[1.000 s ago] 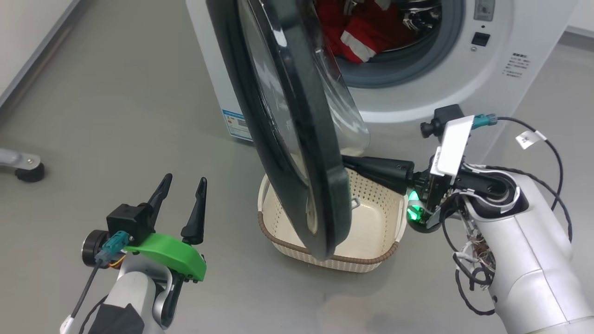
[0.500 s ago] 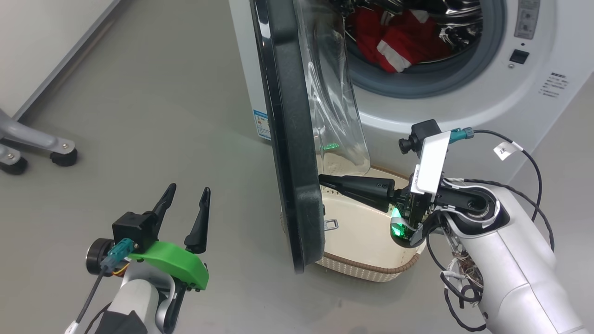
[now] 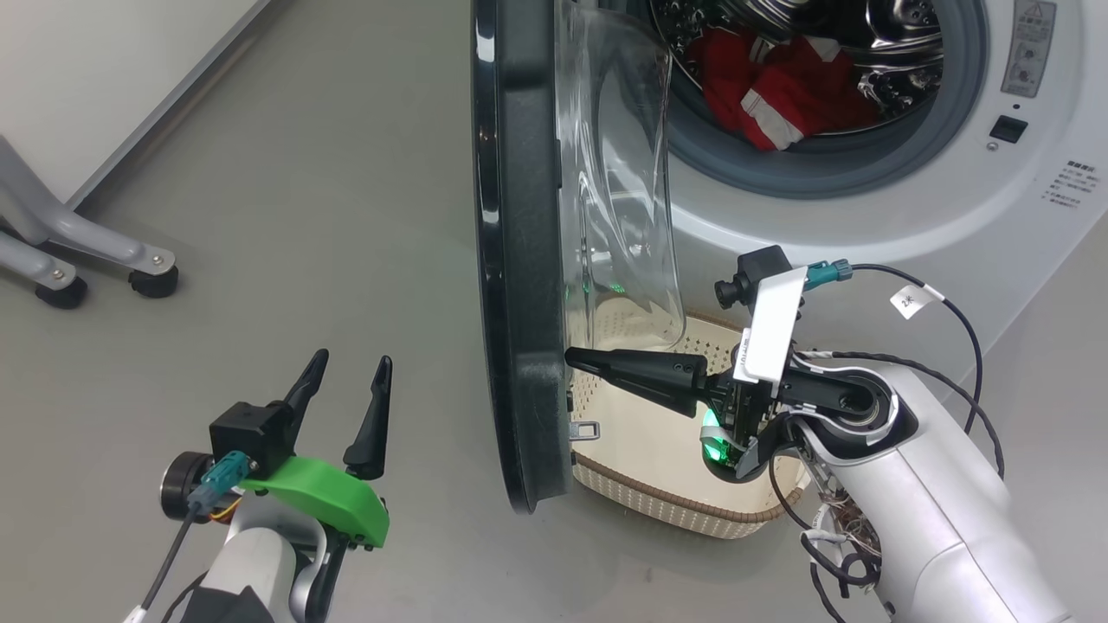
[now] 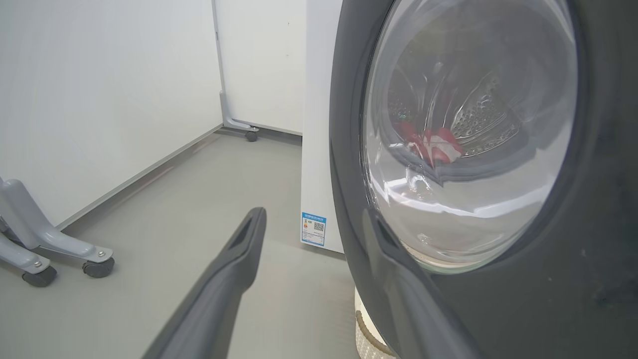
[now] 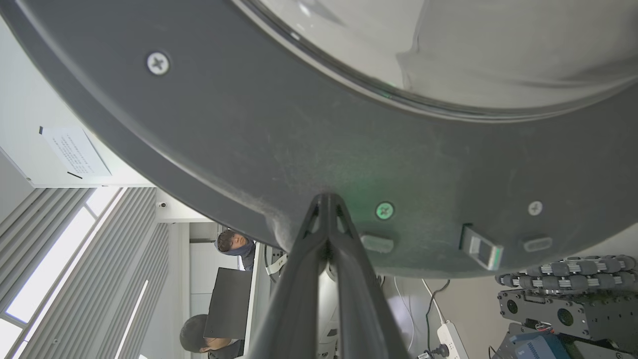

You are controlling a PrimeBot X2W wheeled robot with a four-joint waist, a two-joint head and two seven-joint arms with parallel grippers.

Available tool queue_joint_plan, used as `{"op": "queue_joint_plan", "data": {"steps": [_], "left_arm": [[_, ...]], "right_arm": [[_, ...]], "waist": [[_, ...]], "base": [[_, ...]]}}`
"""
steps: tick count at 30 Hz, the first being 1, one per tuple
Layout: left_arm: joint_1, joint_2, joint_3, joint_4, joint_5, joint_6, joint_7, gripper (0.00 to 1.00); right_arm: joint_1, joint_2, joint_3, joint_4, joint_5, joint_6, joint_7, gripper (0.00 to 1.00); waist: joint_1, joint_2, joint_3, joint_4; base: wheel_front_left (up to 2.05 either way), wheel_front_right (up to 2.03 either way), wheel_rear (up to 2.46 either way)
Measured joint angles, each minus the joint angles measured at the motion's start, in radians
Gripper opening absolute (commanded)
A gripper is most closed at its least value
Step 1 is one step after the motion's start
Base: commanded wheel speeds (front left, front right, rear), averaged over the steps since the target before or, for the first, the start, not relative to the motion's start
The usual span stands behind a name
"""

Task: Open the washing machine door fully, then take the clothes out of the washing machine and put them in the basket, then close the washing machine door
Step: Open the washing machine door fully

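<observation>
Head view: beyond the right pincer (image 3: 573, 357) the washing machine (image 3: 866, 225) is seen, the washing machine door (image 3: 519, 260) met by that pressed-together pincer, presumably for pushing wider, the basket (image 3: 675, 509) placed beneath, the clothes (image 3: 779, 95) lodged above, the left pincer (image 3: 351, 357) held spread.

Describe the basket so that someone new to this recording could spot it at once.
Start at the big white washing machine. On the floor in front of it, beside the swung-out black-rimmed door, sits the basket. It is low, cream and perforated, and alone has a brown woven-look rim.
</observation>
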Motion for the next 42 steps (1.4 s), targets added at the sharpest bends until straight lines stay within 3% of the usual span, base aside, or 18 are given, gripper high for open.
{"op": "queue_joint_plan", "data": {"steps": [13, 24, 25, 26, 34, 42], "left_arm": [[0.009, 0.000, 0.001, -0.010, 0.000, 0.006, 0.000, 1.00], [0.015, 0.001, 0.012, -0.014, -0.002, 0.011, 0.000, 1.00], [0.017, 0.000, 0.012, -0.014, -0.002, 0.016, 0.000, 1.00], [0.019, 0.000, 0.012, -0.014, -0.002, 0.016, 0.000, 1.00], [0.033, 0.001, 0.014, -0.015, -0.002, 0.017, 0.000, 1.00], [0.033, 0.000, 0.012, -0.015, -0.002, 0.018, 0.000, 1.00]], "right_arm": [[-0.001, 0.000, 0.038, 0.002, 0.022, 0.000, -0.080, 0.00], [0.043, 0.003, -0.067, -0.014, -0.027, 0.000, -0.206, 0.00], [0.051, 0.004, -0.081, -0.021, -0.030, 0.000, -0.220, 0.36], [0.059, 0.004, -0.096, -0.030, -0.030, 0.000, -0.237, 1.00], [0.120, -0.016, -0.156, -0.085, -0.120, 0.000, -0.358, 1.00], [0.178, -0.080, -0.202, -0.119, -0.363, 0.000, -0.600, 1.00]], "waist": [[0.0000, 0.0000, 0.003, 0.002], [0.0000, 0.0000, -0.004, -0.015], [0.0000, 0.0000, -0.005, -0.019], [0.0000, 0.0000, -0.007, -0.023], [0.0000, 0.0000, -0.018, -0.048], [0.0000, 0.0000, -0.021, -0.061]], "base": [[0.00, 0.00, 0.00], [0.00, 0.00, 0.00], [0.00, 0.00, 0.00], [0.00, 0.00, 0.00], [0.00, 0.00, 0.00], [0.00, 0.00, 0.00]]}}
